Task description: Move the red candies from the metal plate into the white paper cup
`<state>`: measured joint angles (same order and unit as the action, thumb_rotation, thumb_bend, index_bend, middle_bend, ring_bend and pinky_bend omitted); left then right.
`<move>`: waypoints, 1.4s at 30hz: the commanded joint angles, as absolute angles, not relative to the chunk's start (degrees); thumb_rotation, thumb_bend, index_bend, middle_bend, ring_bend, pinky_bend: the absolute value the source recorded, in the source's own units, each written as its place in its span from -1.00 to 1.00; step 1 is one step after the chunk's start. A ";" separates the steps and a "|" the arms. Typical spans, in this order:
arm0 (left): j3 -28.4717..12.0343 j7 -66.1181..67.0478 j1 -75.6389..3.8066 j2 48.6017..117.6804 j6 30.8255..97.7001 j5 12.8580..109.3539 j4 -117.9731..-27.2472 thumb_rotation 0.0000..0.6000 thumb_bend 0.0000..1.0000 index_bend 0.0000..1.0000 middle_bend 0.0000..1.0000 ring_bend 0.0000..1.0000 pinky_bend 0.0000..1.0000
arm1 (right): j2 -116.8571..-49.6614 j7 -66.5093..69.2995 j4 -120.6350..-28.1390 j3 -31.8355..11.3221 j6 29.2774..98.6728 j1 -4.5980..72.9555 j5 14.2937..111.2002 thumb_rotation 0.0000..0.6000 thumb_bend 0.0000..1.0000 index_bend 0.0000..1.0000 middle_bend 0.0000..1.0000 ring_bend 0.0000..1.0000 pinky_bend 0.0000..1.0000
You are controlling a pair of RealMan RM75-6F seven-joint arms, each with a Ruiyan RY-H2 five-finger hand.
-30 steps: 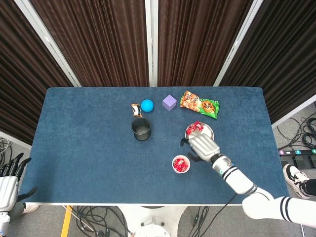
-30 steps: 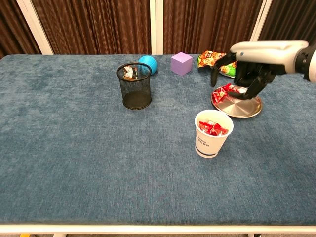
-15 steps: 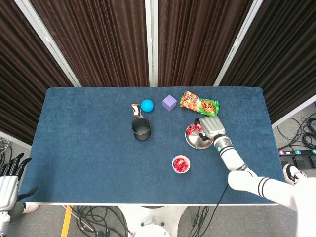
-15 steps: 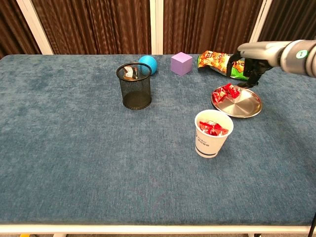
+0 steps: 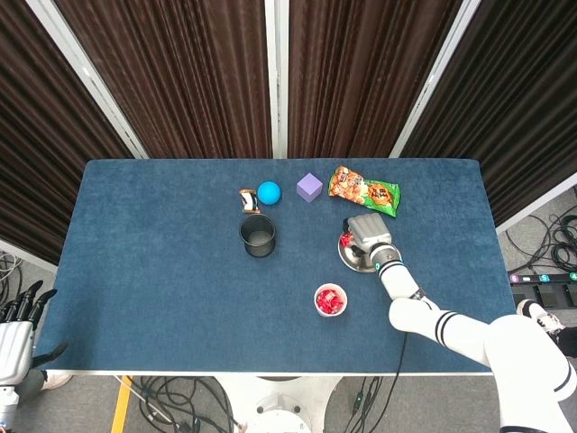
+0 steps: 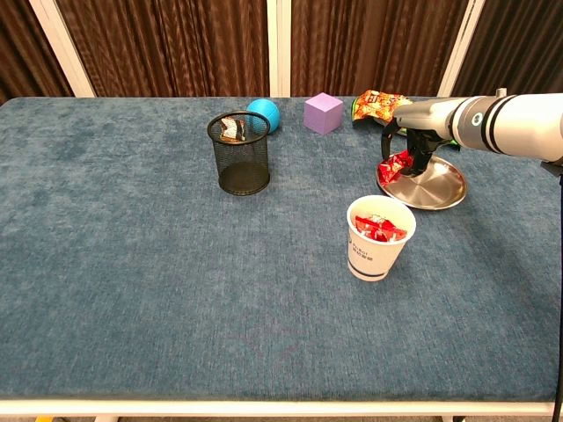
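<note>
The metal plate (image 5: 370, 262) (image 6: 437, 186) lies right of centre with a few red candies (image 5: 344, 240) (image 6: 393, 165) at its left rim. My right hand (image 5: 366, 232) (image 6: 413, 132) hangs over that rim, its dark fingers reaching down onto the candies; whether they grip one is hidden. In front of the plate stands the white paper cup (image 5: 317, 300) (image 6: 373, 256), with red candies (image 6: 378, 229) inside it. My left hand (image 5: 16, 338) hangs off the table's near left corner, fingers spread and holding nothing.
A black mesh cup (image 5: 258, 236) (image 6: 242, 164) stands mid-table. Behind it lie a small packet (image 5: 248, 200) and a blue ball (image 5: 269, 192). A purple cube (image 5: 309, 187) (image 6: 323, 112) and a snack bag (image 5: 363, 190) (image 6: 376, 105) sit just behind the plate.
My right hand swung from between the cup and the plate to the plate's far side, then came down over the candies at its left rim. The left hand stayed still.
</note>
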<state>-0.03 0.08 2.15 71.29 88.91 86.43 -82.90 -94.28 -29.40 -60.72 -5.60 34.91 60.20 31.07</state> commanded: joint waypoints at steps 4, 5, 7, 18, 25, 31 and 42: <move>0.02 -0.09 2.37 71.28 89.08 86.29 -82.85 1.00 -1.00 -0.57 -0.68 -0.72 -0.61 | -94.00 -29.98 -61.30 -4.85 35.07 60.20 30.34 1.00 -0.36 -0.28 0.92 0.85 1.00; 0.05 -0.11 2.40 71.30 89.09 86.29 -82.82 1.00 -1.00 -0.57 -0.68 -0.72 -0.61 | -93.80 -30.15 -61.62 -4.61 35.12 60.12 30.12 1.00 -0.36 -0.28 0.92 0.85 1.00; 0.07 -0.16 2.39 71.41 89.09 86.36 -82.73 1.00 -1.00 -0.57 -0.68 -0.72 -0.61 | -93.24 -30.70 -62.53 -3.96 35.62 59.94 29.80 1.00 -0.36 -0.28 0.92 0.85 1.00; 0.10 -0.45 2.20 71.79 89.33 87.01 -82.38 1.00 -1.00 -0.57 -0.68 -0.72 -0.61 | -91.97 -30.96 -65.18 -3.19 39.19 58.45 30.23 1.00 -0.41 -0.26 0.92 0.85 1.00; 0.19 -0.88 2.58 71.84 89.29 86.45 -82.02 1.00 -1.00 -0.57 -0.68 -0.72 -0.61 | -95.68 -31.05 -60.16 -4.22 38.55 58.95 30.41 1.00 -0.57 -0.18 0.92 0.85 1.00; 0.23 -1.26 2.70 72.03 89.28 86.35 -81.63 1.00 -1.00 -0.57 -0.68 -0.72 -0.61 | -97.82 -32.04 -56.85 -4.94 37.75 59.46 29.51 1.00 -0.48 -0.11 0.92 0.85 1.00; 0.19 -1.74 2.73 72.23 89.17 86.30 -81.12 1.00 -1.00 -0.57 -0.68 -0.72 -0.61 | -99.59 -34.11 -54.11 -5.39 36.68 59.80 28.13 1.00 -0.39 -0.06 0.92 0.85 1.00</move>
